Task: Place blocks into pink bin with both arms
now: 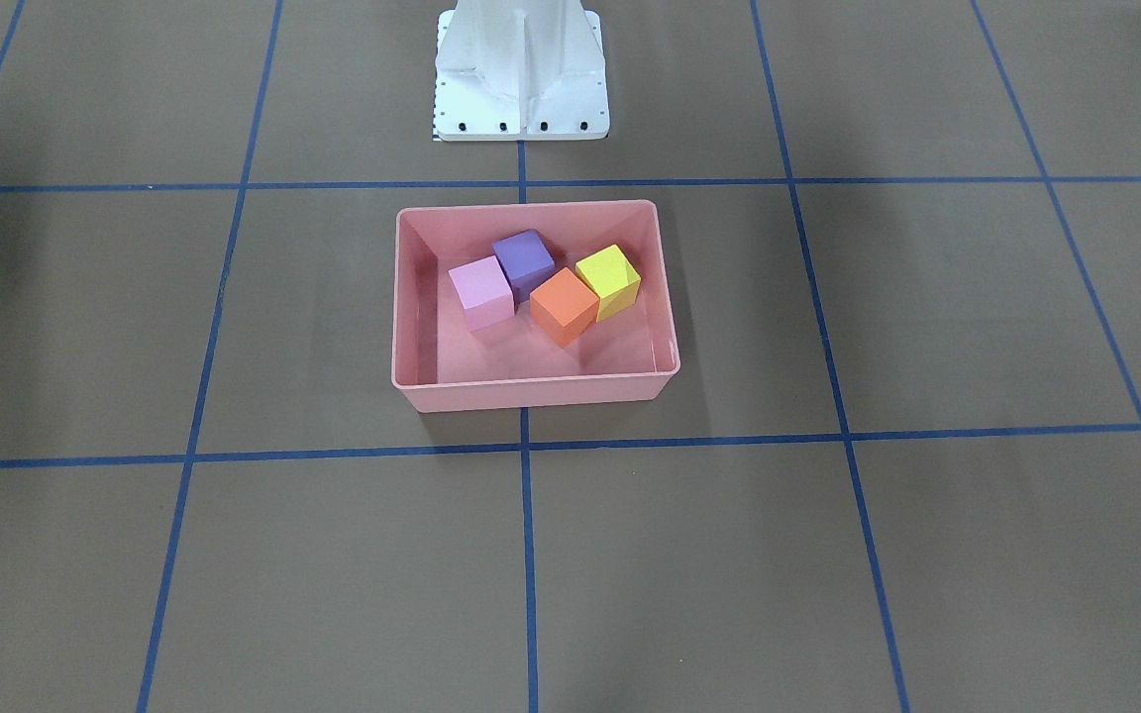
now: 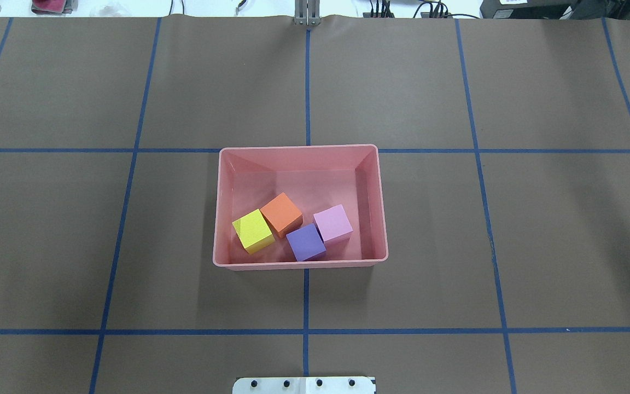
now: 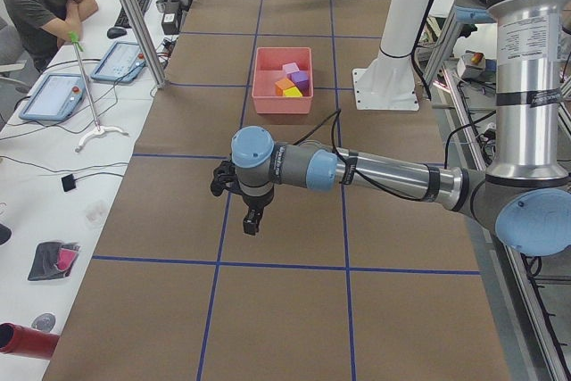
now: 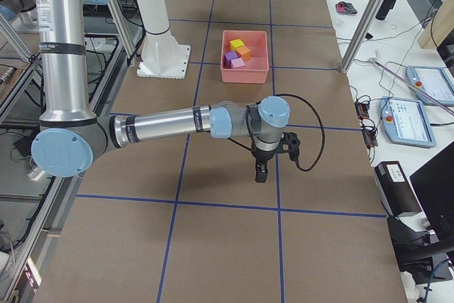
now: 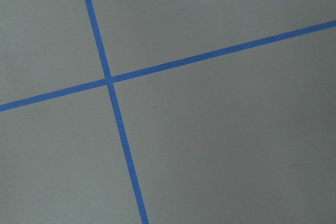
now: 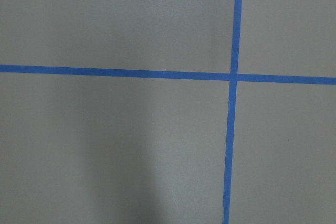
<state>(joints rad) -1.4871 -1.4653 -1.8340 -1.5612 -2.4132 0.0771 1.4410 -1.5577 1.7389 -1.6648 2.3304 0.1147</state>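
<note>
The pink bin (image 1: 531, 388) stands in the middle of the table, also in the overhead view (image 2: 298, 148). Inside it lie the light pink block (image 1: 481, 292), purple block (image 1: 523, 259), orange block (image 1: 564, 305) and yellow block (image 1: 608, 281), close together on the robot's side of the bin. My left gripper (image 3: 252, 220) hangs over the brown mat far from the bin, toward the table's left end. My right gripper (image 4: 261, 173) hangs likewise toward the right end. Both show only in the side views, and both are open. The wrist views show only mat and blue tape.
The white pedestal base (image 1: 521, 79) stands just behind the bin. Blue tape lines grid the brown mat. A person (image 3: 40, 2) sits by a side table with tablets (image 3: 53, 95) and metal posts (image 3: 134, 20). The same tablets show in the right view.
</note>
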